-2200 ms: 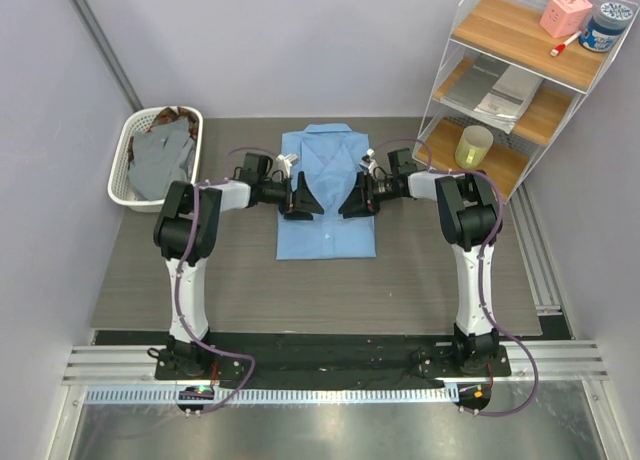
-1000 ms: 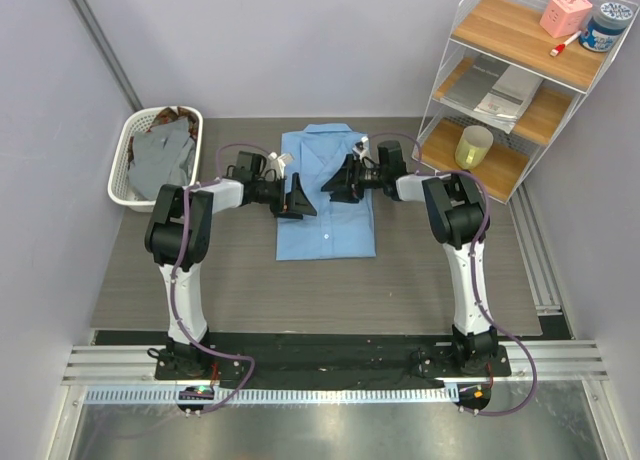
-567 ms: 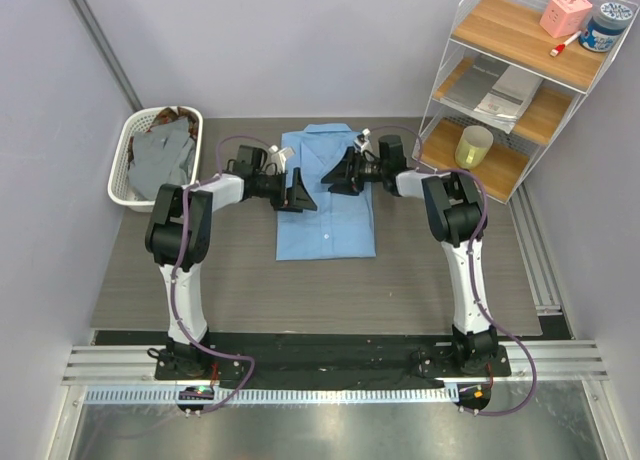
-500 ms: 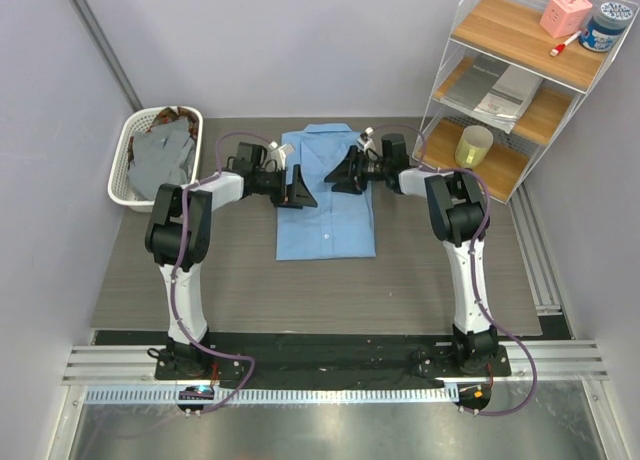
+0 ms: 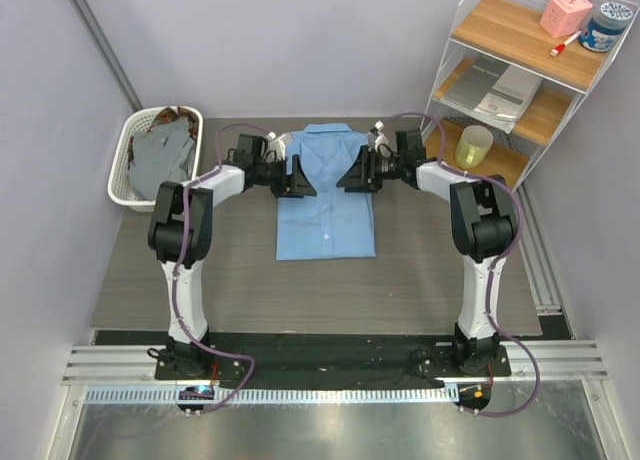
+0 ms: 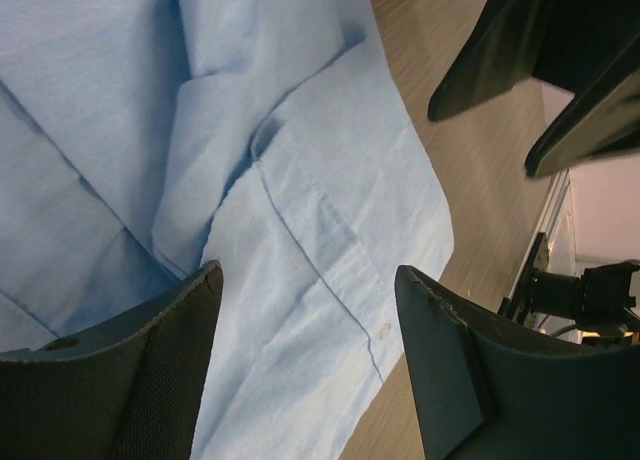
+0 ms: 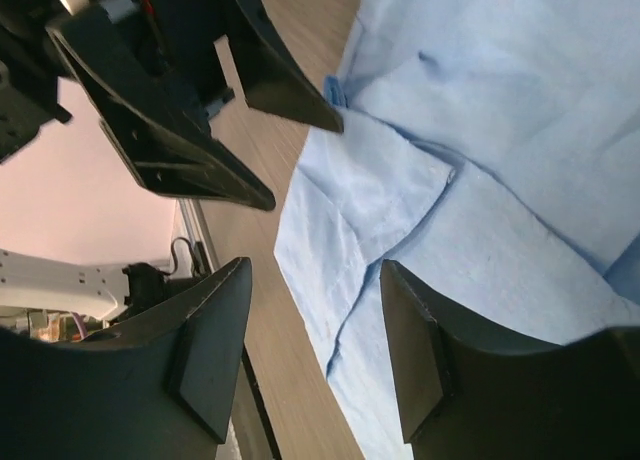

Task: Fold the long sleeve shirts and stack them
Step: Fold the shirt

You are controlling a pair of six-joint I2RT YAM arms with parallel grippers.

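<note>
Two grippers, one shirt laid out, and more cloth in a basket.

1. Light blue shirt point(image 5: 326, 205): folded to a rectangle, collar at the far end, flat on the middle of the table point(image 5: 200, 270).
2. Left gripper point(image 5: 298, 178): over the shirt's left edge, near the collar end. The top view gives only a dark wedge. The left wrist view shows its fingers point(image 6: 160, 370) spread wide and released, gripping nothing, with a folded panel and stitched hem under the gap. Whether the tips touch the cloth cannot be told.
3. Right gripper point(image 5: 355, 172): over the shirt's right side, facing the left gripper across the front. The right wrist view shows its fingers point(image 7: 425, 350) parted and holding nothing, with layered blue folds beneath and wood-grain table beside them.
4. Each wrist view also shows the opposite gripper's dark fingers beyond the shirt's edge.
5. White basket point(image 5: 122, 155): far left, well apart from the blue shirt. It holds a heaped grey shirt point(image 5: 160, 165) and brown cloth point(image 5: 178, 111) at its far rim. Top view only.
6. Wire shelf point(image 5: 500, 25): far right, with a yellow cup point(image 5: 474, 146) on its lowest board. Top view only.
</note>
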